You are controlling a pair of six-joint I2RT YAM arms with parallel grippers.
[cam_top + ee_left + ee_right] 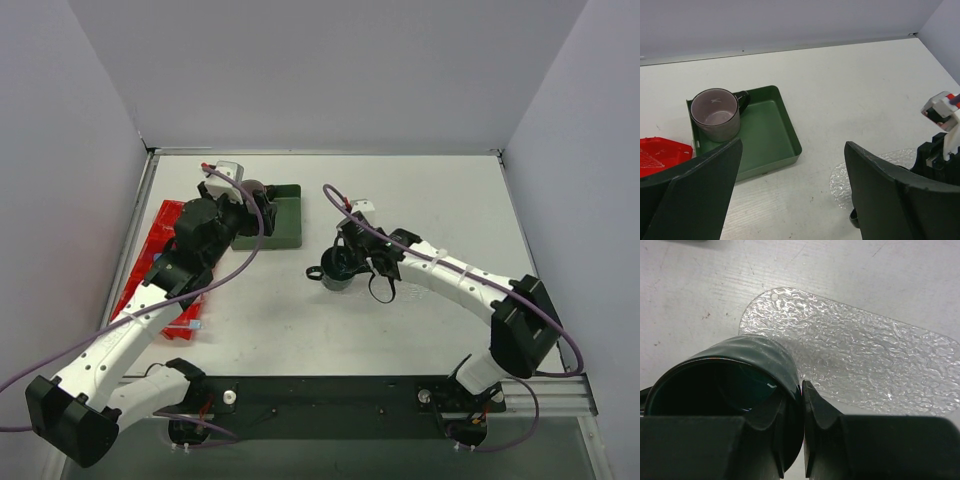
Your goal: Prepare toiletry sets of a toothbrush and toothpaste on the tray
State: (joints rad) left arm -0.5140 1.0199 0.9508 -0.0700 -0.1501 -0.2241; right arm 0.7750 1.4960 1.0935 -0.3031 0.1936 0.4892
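Observation:
The clear textured tray [855, 350] lies flat on the table, and its rounded end also shows in the left wrist view [860, 172]. My right gripper [802, 385] is shut on the rim of a dark mug [715, 385], one finger inside and one outside, at the tray's near edge. In the top view that mug [338, 268] is at the table's middle. My left gripper [792, 145] is open and empty, high over the table by the green box. A pale stick with a light-blue end [192, 325], perhaps a toothbrush, pokes from the red bin. No toothpaste shows.
A dark green square box [767, 130] holds a grey mug [715, 114] in its far left corner. The red bin [160, 262] lies along the table's left edge, partly under the left arm. White walls close the back and both sides.

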